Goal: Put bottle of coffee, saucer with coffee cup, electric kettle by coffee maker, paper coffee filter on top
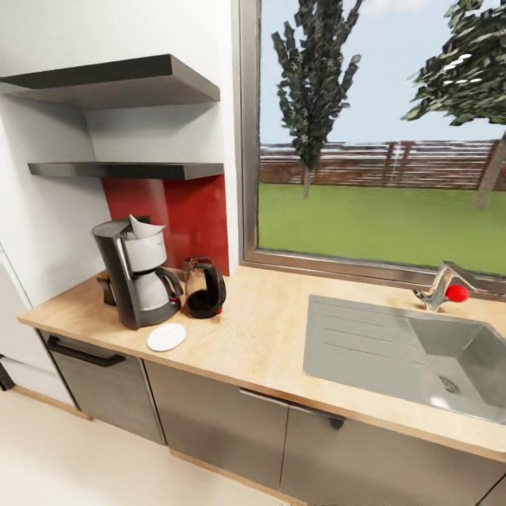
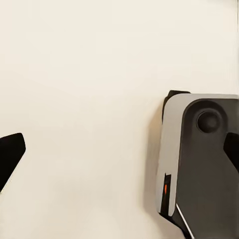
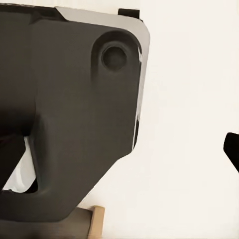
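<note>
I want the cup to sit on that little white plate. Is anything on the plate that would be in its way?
Nothing visible does. The saucer lies bare on the kitchen countertop, just in front of the coffee maker and the electric kettle, touching neither as far as the head view shows. No cup is in sight here.

From my left wrist camera I saw two dark fingertips (image 2: 11, 154) at opposite edges of the picture, spread wide apart, with the robot's grey and black base (image 2: 201, 164) below them. My right wrist camera caught one dark fingertip (image 3: 232, 149) at the edge and the same base (image 3: 69, 114) beneath; that gripper's state I could not judge
</note>
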